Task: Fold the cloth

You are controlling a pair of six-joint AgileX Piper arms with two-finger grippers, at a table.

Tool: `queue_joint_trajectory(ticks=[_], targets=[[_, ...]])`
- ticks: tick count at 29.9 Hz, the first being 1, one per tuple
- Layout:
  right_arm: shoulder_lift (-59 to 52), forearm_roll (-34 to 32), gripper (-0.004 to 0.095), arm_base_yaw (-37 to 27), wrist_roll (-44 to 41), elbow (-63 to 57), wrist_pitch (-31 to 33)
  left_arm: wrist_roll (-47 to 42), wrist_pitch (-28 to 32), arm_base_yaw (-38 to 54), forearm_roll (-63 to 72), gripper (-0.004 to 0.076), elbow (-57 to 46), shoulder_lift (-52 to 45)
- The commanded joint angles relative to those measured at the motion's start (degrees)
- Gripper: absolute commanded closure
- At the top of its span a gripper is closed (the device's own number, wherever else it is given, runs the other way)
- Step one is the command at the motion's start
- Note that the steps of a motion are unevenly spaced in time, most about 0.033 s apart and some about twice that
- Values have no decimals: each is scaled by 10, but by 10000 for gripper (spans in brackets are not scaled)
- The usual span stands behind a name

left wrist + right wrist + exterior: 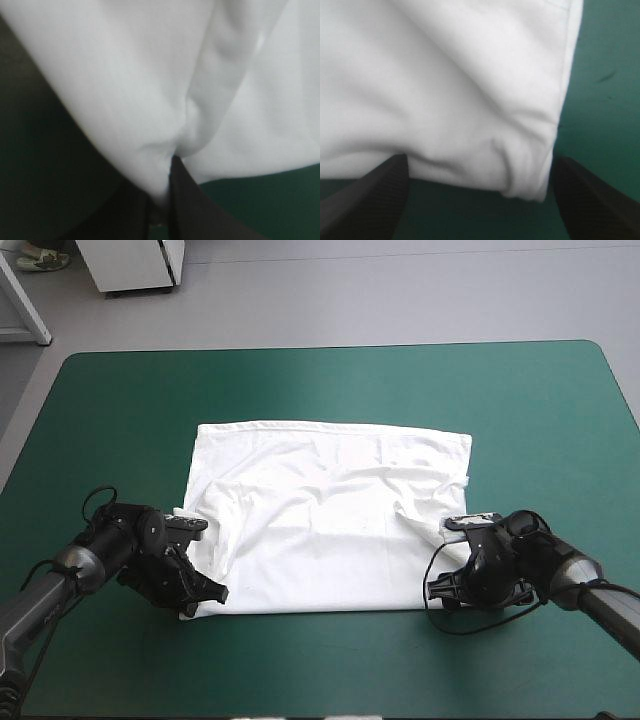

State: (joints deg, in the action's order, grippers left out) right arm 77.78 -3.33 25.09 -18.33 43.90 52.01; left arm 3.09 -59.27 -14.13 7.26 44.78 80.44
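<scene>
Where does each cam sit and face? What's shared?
High view: above and behind the robot, facing forward and down at the teal-green table; shows the left tool and right tool at near corners of the T-shirt.
Left wrist view: above that wrist, looking along the left tool, shut on the T-shirt.
Right wrist view: above that wrist, looking along the right tool, open, T-shirt corner between its fingers.
Shared: T-shirt and table in all.
</scene>
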Motion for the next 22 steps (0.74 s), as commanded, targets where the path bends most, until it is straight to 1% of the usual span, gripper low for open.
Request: queue_joint_trajectory(ticks=[1, 3, 5, 6, 8, 10, 13, 14, 17, 20, 22], targets=[[21, -12, 172, -1, 1, 10, -40, 1, 43, -4, 7, 731, 1, -2], [42, -7, 184, -1, 4, 10, -47, 1, 46, -4, 7, 731, 1, -2], [62, -3, 232, -1, 4, 10, -45, 1, 48, -4, 7, 731, 1, -2], [71, 2, 277, -1, 8, 9, -42, 1, 48, -4, 7, 731, 1, -2], [81, 13, 394, -1, 25, 9, -39, 2, 48, -4, 6, 731, 1, -2], [78, 14, 570, -1, 26, 9, -39, 5, 51, -4, 5, 731, 3, -3], [60, 2, 868, -1, 26, 9, -39, 6, 40, -2, -3, 731, 22, -5], [52, 0, 932, -1, 26, 9, -38, 5, 32, -2, -12, 731, 31, -8], [17, -15, 927, -1, 21, 18, -15, 2, 2, -2, -26, 731, 64, -21], [-20, -42, 927, -1, 11, 44, 25, 2, -33, -2, -36, 731, 111, -35], [-40, -46, 927, -1, 11, 68, 43, 1, -50, -2, -41, 731, 142, -42]])
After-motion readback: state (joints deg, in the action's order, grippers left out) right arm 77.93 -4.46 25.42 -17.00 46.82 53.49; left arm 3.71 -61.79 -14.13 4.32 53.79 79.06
